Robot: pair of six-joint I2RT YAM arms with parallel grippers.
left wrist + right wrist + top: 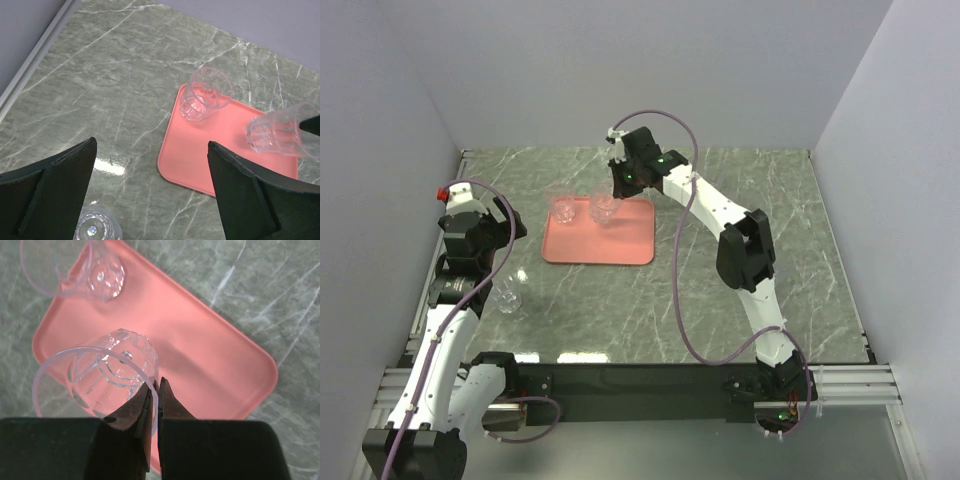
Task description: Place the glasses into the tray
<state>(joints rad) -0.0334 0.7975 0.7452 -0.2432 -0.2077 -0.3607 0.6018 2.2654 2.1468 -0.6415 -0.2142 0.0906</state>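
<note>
Right gripper pinched on rim of clear glass; glass hangs tilted under fingers, over pink tray. Second glass stands just beyond on tray. Advice: level base, lower straight, keep clear of neighbour, release once seated. Left gripper agape, empty.

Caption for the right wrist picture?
Right gripper pinching a glass by the rim over the pink tray, another glass inside.

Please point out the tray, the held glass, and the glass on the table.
tray (608, 246): top view, bare pink floor.
held glass (100, 375): right wrist view, its inner wall.
glass on the table (510, 297): top view, its body.
</note>
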